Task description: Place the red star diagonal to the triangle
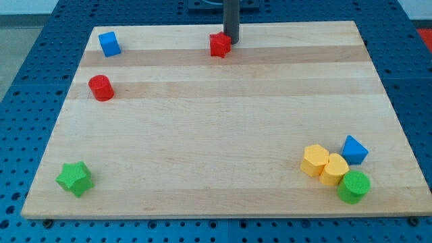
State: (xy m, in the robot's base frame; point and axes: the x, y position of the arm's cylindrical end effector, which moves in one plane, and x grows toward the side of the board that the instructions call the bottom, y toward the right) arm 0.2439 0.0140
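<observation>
The red star (220, 44) lies near the view's top edge of the wooden board, about the middle. My tip (231, 40) stands just to its right, touching or almost touching it. The blue triangle (354, 150) lies at the view's bottom right, far from the star, next to a cluster of other blocks.
A blue cube (109, 44) is at the top left and a red cylinder (101, 88) below it. A green star (74, 178) is at the bottom left. A yellow hexagon (314, 160), a yellow heart (334, 169) and a green cylinder (354, 187) crowd the triangle. The board (216, 121) sits on a blue pegboard.
</observation>
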